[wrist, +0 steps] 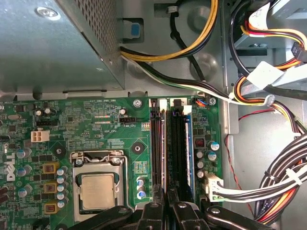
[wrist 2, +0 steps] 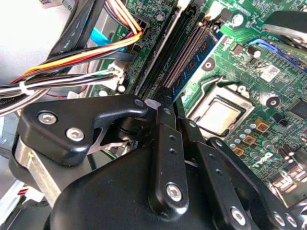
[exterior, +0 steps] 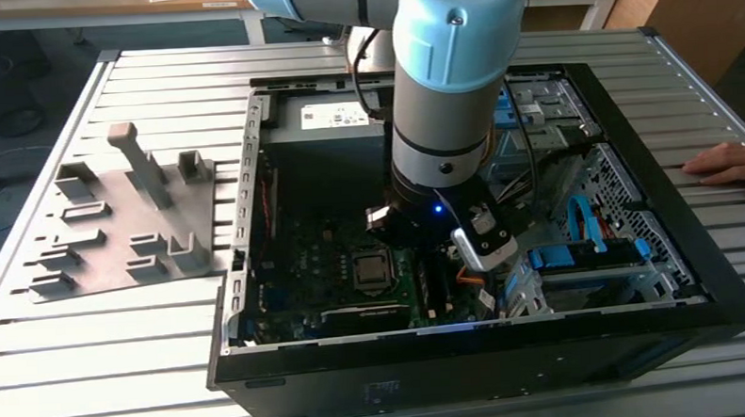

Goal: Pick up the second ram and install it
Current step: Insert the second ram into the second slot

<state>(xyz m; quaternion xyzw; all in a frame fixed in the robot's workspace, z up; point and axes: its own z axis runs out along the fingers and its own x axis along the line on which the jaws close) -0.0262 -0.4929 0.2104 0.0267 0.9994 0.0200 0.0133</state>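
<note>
Exterior view high, looking down on PC case (exterior: 480,355); both wrist views close over motherboard (wrist: 86,124)

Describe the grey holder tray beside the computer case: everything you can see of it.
The grey holder tray is a flat plate, plastic by its look, with several raised slotted blocks and one taller upright post. Its holders look empty. It lies flat on the slatted metal table, at the exterior view's left of the open PC case. Its near edge runs close along the case wall; whether they touch cannot be told. Nothing but the table rests against it.
</note>
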